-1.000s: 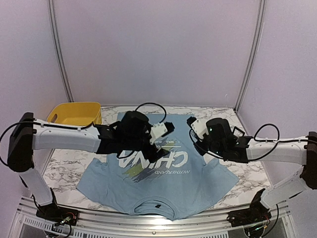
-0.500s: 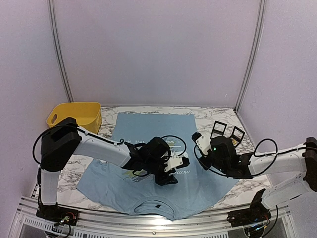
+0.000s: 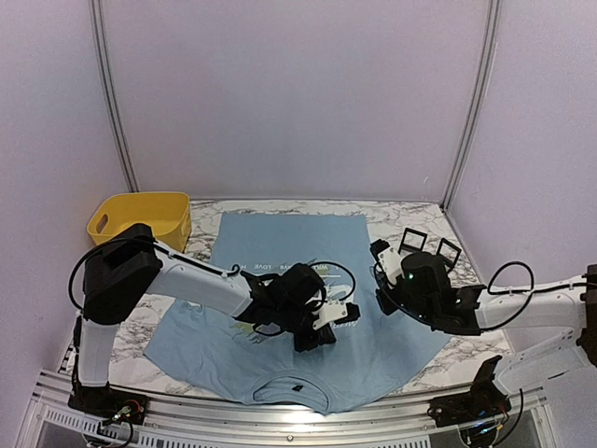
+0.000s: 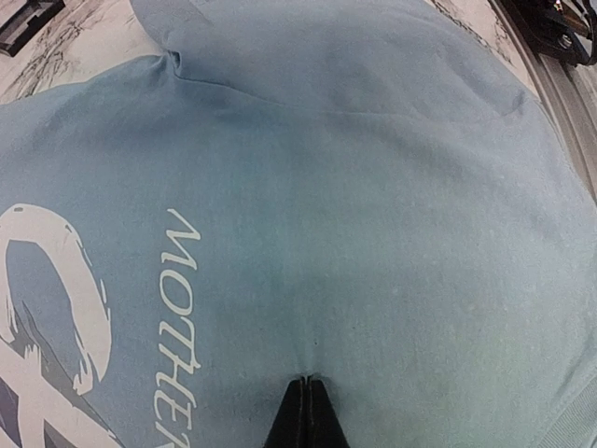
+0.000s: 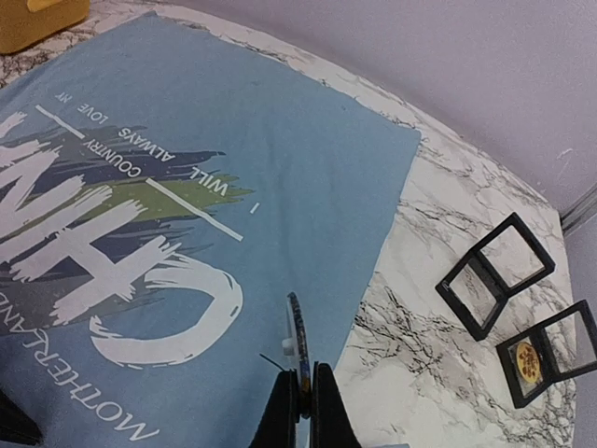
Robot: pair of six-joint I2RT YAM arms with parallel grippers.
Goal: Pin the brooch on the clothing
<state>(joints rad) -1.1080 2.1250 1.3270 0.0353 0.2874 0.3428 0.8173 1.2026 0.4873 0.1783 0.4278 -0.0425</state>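
left of the brooch (image 5: 296, 338), left gripper (image 4: 304, 397) was closed on a t-shirt (image 4: 392, 215) fold; right gripper (image 5: 298, 387) pinched brooch edge-up.

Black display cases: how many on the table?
2. Both lie on the marble table, right of the T-shirt: the empty-looking case nearer it, the second case holding a small gold piece. No others visible.

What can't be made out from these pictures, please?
- Brooch face: the right wrist view shows only its edge, held in the right tool; the top view does not resolve it.
- Left tool: cut off by the left wrist view's bottom edge; whether it pinches the T-shirt is unclear.
- Gold piece in a black case: too small, right wrist view.
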